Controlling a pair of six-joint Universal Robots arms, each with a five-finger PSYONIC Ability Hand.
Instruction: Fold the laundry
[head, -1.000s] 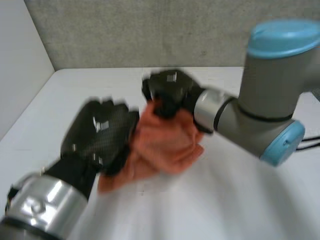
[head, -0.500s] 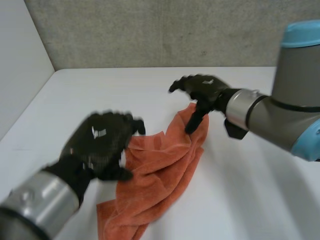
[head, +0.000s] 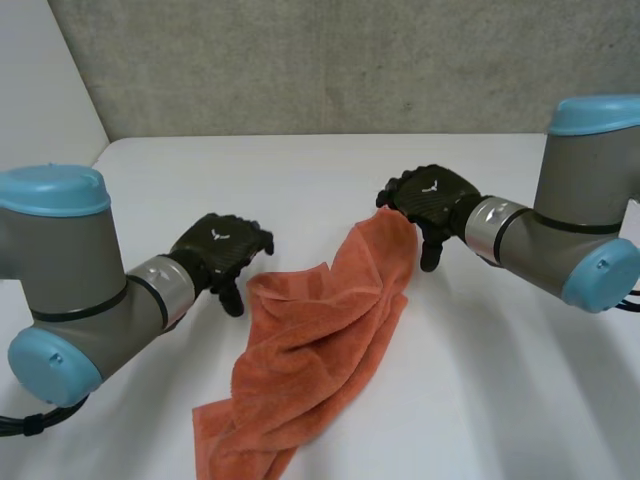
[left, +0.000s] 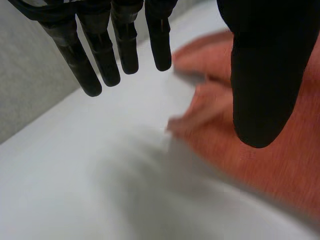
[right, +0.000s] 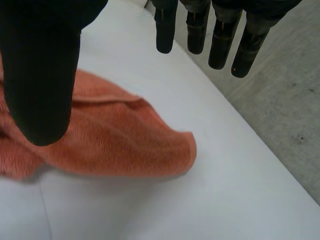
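Since the orange towel (head: 320, 340) lies in a rumpled strip from mid-table toward the front edge, I'd say no fold is started yet, so this is the flatten-it-out stage. The left hand (head: 222, 250) is just beside the towel's left side and the right hand (head: 435, 198) is by its far tip. Both have fingers straight and spread, holding nothing. Next move probably calls for pinching two corners and pulling flat. The bunched folds lie between the corners, which is the real snag. Around the white table (head: 520, 400) there's a grey wall (head: 300, 60) along its back edge and a white one along its left side.
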